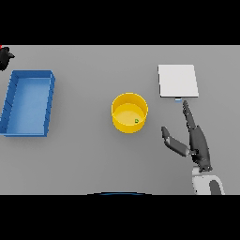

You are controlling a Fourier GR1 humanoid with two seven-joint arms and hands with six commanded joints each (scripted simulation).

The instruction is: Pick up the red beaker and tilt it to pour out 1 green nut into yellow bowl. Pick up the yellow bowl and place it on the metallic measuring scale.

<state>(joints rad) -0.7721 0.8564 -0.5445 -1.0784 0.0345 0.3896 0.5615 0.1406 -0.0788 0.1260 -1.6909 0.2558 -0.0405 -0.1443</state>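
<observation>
Green nut [136, 121] already in yellow bowl [129, 112]; pour looks done. Right hand [196, 140] right of bowl, fingers straight, holding nothing. Bowl not yet on scale [177, 80].

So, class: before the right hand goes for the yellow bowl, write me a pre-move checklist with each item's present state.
1. Green nut inside the yellow bowl: ok.
2. Bowl upright on the grey table: ok.
3. Right hand open, fingers straight, holding nothing: ok.
4. Right hand apart from the bowl, on its right: ok.
5. Metallic measuring scale top bare for the bowl: ok.
6. Left hand at the upper left edge, whether it holds the beaker: cannot tell.
</observation>
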